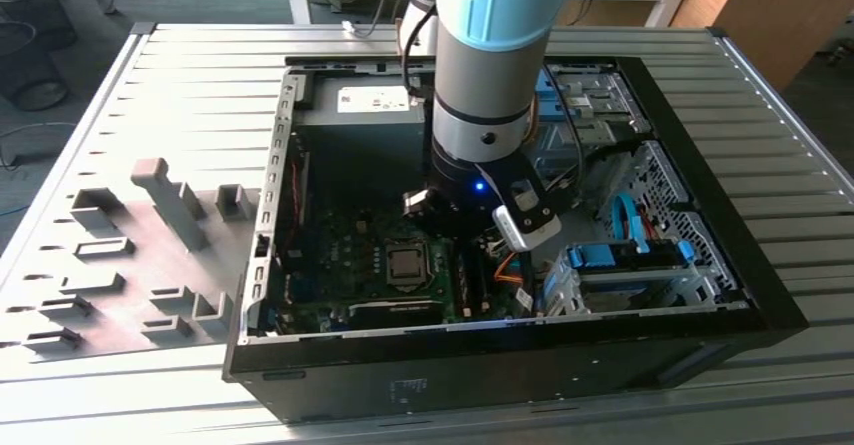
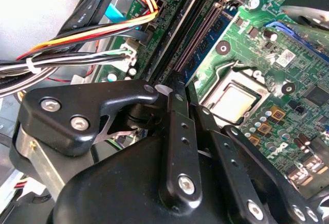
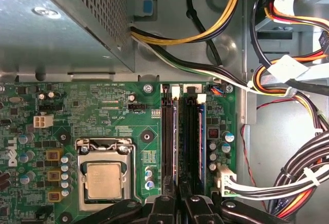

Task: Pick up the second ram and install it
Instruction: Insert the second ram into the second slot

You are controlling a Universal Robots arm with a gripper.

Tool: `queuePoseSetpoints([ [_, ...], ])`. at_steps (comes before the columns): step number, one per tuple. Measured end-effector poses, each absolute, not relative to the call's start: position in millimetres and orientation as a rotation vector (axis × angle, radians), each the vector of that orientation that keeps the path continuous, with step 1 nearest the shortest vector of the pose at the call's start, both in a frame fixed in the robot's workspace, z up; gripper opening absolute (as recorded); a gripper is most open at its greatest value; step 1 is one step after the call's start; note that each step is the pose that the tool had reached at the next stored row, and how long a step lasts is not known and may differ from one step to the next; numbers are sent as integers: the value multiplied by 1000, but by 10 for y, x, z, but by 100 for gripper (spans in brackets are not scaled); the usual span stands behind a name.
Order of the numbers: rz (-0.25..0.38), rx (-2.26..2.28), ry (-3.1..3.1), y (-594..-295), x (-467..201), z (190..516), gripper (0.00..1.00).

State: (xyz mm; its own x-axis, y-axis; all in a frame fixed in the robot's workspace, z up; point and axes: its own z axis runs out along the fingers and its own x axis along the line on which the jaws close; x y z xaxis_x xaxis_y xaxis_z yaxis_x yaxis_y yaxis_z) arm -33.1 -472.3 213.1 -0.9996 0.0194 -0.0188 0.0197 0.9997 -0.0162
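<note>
Where the bench [image 1: 160,65] is seen at the exterior view's left, grey holder blocks [image 1: 147,255] are set out on it. Just beside them the open PC case [image 1: 747,295] is laid on its side. A white label [image 1: 374,98] is carried on the power supply [image 1: 354,100] at the far end; its print cannot be made out.

On the green motherboard [image 3: 103,106] the silver processor [image 3: 104,179] is seated in its socket. White lettering is printed on the board near it; it is not transcribed.

Next to the socket run the long memory slots. The second ram [image 3: 188,136] is taken to be the dark strip standing on edge there. Whether it is fully seated cannot be told.

The gripper [image 3: 180,203] is lowered into the case directly over one end of these slots. The jaws are closed, or nearly so.

Further right, a blank white tag [image 3: 285,69] is wrapped round the cable bundle [image 3: 303,178].
</note>
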Motion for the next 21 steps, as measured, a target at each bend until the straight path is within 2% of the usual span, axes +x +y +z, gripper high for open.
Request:
queuePoseSetpoints([
  [21, -27, 13, 3123, -4723, -331, 2060, 14],
])
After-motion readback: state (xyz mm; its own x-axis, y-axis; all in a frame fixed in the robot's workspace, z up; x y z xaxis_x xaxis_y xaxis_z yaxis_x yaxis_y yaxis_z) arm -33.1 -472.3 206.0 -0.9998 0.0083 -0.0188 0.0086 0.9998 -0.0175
